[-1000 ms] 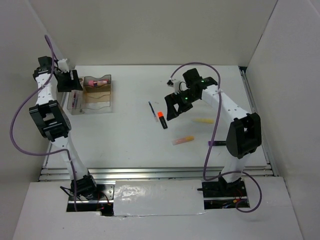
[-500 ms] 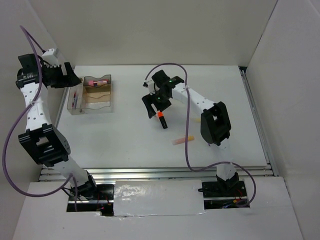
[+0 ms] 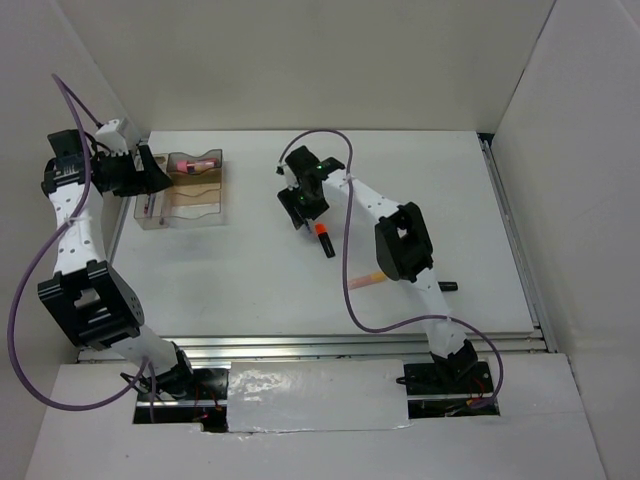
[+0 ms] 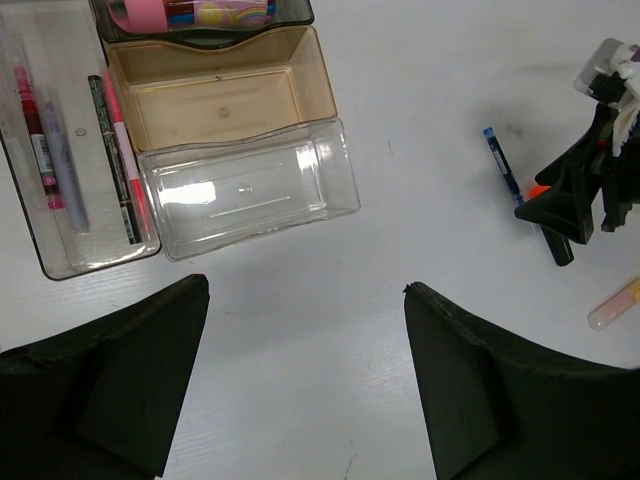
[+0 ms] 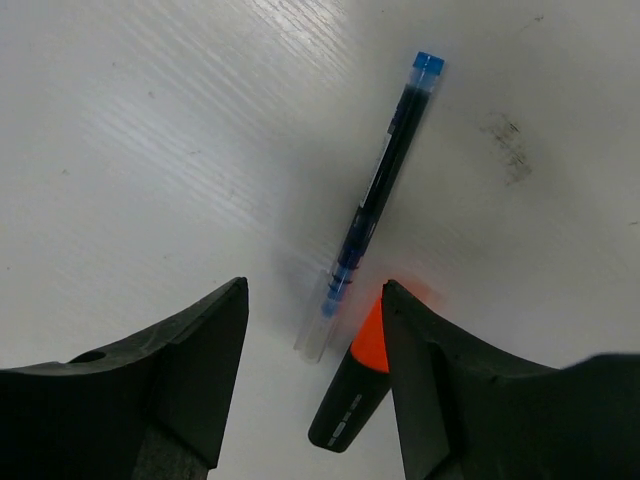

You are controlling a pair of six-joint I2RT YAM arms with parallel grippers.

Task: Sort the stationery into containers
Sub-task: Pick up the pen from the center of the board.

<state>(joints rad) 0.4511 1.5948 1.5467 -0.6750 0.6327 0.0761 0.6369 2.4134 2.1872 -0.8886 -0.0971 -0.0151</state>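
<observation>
Right claw [image 5: 312, 300], fingers apart, straddles a thin blue pen [image 5: 385, 180] on the white bench [image 5: 150, 150], apparently poised to grip it; left claw [image 4: 306, 290] hangs apart and empty near the clear compartmented plastic tray [image 4: 250, 185].

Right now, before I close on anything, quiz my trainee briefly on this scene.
1. True or false: the blue pen lies inside the tray.
2. What lies right beside that pen? A) orange-capped highlighter B) scissors C) eraser
3. Which arm's end effector hovers over the pen?
Key: 1 false; 2 A; 3 the right end effector, jaws open.
</observation>
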